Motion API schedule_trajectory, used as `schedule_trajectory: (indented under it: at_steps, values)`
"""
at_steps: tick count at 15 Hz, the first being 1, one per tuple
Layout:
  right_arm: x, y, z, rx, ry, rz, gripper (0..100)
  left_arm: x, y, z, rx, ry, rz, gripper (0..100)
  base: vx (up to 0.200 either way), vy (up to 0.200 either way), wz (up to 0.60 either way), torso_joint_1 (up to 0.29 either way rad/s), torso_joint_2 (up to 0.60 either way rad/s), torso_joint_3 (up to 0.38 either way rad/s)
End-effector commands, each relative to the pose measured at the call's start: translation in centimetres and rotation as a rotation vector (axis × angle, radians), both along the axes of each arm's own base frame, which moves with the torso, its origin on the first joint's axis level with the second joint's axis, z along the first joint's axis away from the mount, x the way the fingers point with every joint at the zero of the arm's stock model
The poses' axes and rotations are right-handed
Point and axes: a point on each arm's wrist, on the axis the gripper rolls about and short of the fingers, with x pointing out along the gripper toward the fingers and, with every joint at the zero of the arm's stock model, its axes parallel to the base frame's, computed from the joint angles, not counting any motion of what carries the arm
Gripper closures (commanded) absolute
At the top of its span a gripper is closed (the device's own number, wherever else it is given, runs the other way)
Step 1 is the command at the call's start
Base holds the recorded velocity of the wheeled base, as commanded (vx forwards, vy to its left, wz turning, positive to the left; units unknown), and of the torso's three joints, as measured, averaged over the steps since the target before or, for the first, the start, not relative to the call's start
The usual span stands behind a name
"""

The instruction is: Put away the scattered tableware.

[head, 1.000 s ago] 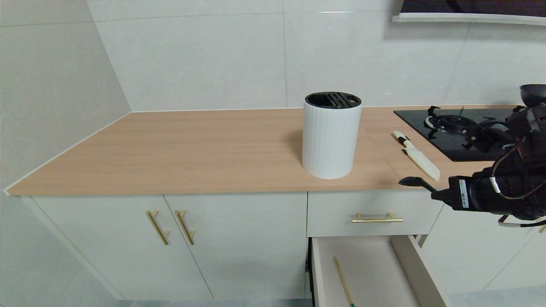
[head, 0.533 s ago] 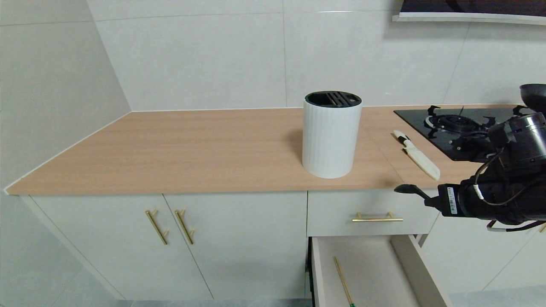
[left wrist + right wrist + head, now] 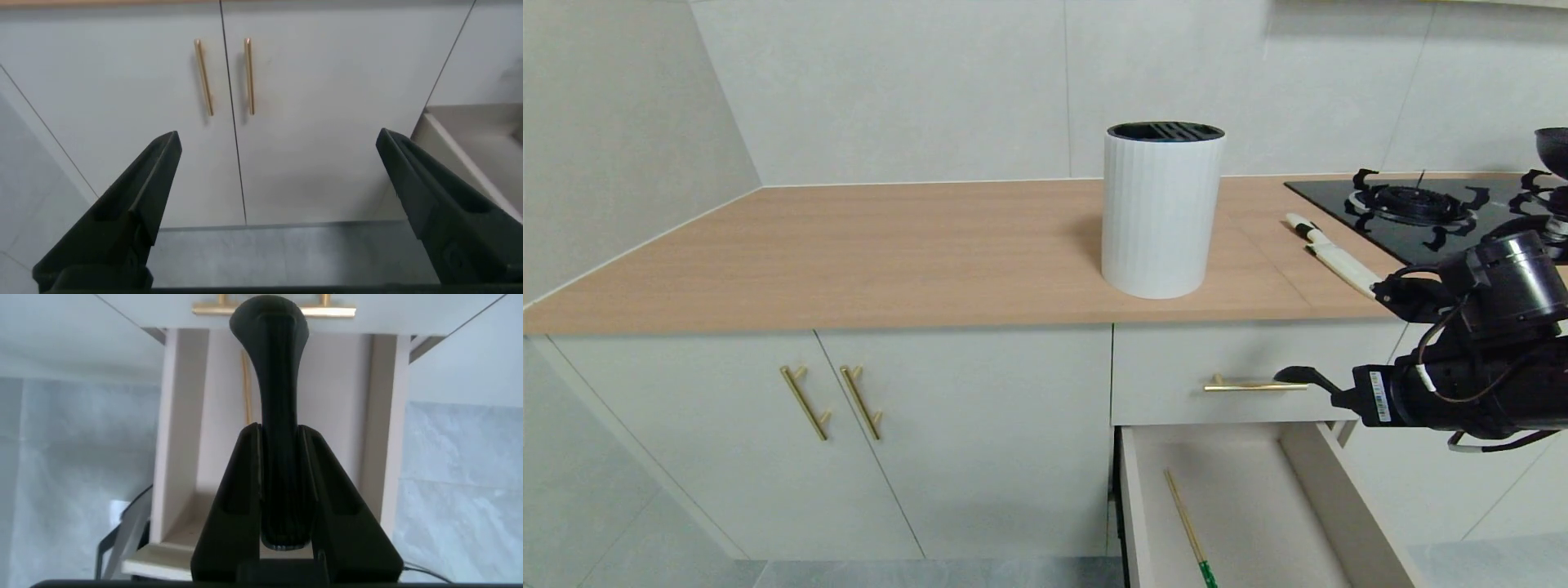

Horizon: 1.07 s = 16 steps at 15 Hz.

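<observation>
Right end effector [image 3: 1342, 390]: clamped on black utensil handle [image 3: 270, 416], over open drawer [image 3: 1311, 482]. Chopstick [image 3: 1186, 523] already in drawer below it. Knife [image 3: 1331, 255] above it on tabletop [image 3: 890, 253], not yet stowed. Left end effector [image 3: 278, 204]: spread apart, empty. Task judged partway.

Right tool [image 3: 1339, 393] angled down, clamped on black handle [image 3: 1300, 376], left tool [image 3: 278, 147] spread wide

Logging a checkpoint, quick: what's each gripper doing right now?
Left gripper: open, nothing between its fingers.
Right gripper: shut on a black utensil, over the open drawer.
</observation>
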Motion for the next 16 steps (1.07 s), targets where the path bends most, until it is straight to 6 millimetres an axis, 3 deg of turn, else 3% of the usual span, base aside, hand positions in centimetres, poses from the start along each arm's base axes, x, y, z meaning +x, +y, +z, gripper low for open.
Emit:
schedule_trajectory:
  at_steps: [1,11,16]
  values:
    - [0.20,0.08,-0.31,-0.003,0.011,0.001,100,0.01,0.00,0.00,0.000,0.001,0.001,0,0.000,0.000,0.00,-0.173,0.49,0.295]
    - [0.32,0.16,-0.82,-0.007,0.021,0.004,100,0.01,0.00,0.00,0.000,0.001,-0.001,0,0.000,0.000,0.00,-0.137,0.46,0.312]
    - [0.30,0.15,-0.86,-0.008,0.022,0.004,100,0.01,0.00,0.00,0.000,0.001,-0.001,0,0.000,0.000,0.00,-0.018,0.09,0.065]
